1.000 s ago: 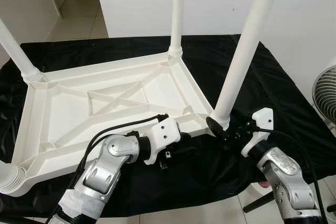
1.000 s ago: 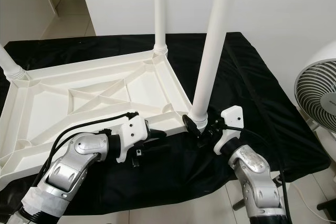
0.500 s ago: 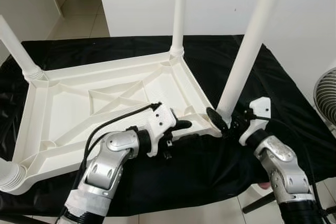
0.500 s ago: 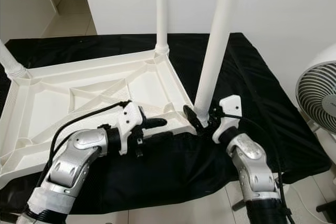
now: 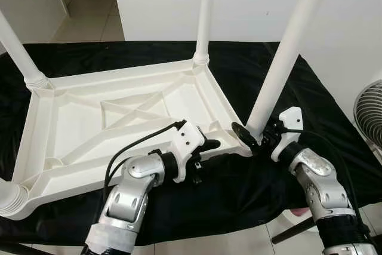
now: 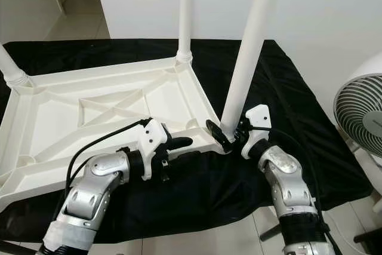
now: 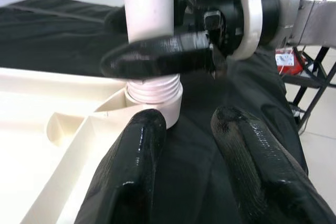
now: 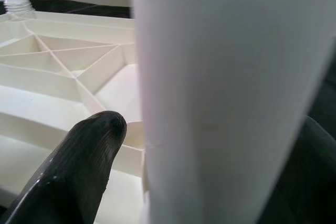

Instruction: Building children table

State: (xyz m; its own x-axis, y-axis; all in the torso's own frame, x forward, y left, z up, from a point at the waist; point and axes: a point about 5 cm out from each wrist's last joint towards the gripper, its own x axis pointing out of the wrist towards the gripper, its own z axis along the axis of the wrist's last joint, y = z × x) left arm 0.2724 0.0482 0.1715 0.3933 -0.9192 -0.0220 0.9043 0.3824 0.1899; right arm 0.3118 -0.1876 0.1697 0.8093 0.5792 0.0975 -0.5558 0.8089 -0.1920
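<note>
A white plastic children's table [image 5: 119,117] is seen lying upside down on a black cloth [image 5: 310,100] that covers the surface, so that the ribbed underside faces up and the leg sockets can be reached. It fills the left and centre of the left eye view. Legs stand up from its corners: a far leg [image 5: 205,16] at upper centre, a left leg [image 5: 18,52] at the upper left edge, and part of another leg [image 5: 9,198] at the lower left edge.

The near right leg [image 5: 280,58] rises from the corner socket at centre right of the frame. The right tool [image 5: 255,138] is placed at the base of this leg, with one black finger [image 8: 79,166] on one side and the other on the far side, so the leg sits between them; it appears to be clamped on the leg, probably to turn or press it into its threaded collar [image 7: 153,90]. In the left wrist view the collar is seen seated at the corner.

The left tool [image 5: 210,146] is held at the near rim of the tabletop, lower centre of the frame, just beside that corner. Its fingers [image 7: 136,161] are apart, with only black cloth between them, and one finger lies close to the rim, probably to steady the top while the leg is worked.

A white fan [image 6: 358,106] stands at the right edge of the right eye view, clear of the work.
</note>
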